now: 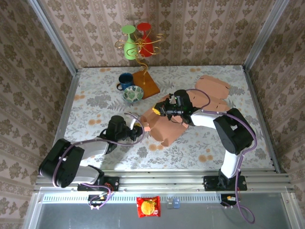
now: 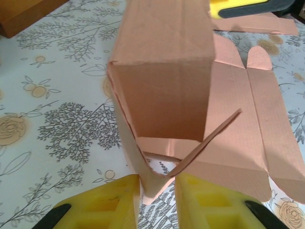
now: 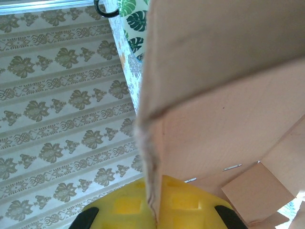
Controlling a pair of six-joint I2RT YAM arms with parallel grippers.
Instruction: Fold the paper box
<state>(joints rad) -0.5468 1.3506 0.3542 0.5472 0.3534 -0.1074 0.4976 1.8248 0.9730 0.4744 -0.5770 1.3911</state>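
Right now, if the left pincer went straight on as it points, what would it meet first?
The box: its folded corner sits between the fingers of the left pincer, and its raised wall stands directly ahead, seemingly close.

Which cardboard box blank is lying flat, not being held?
The far-right blank, flat on the table; the other box near centre is partly folded with walls raised.
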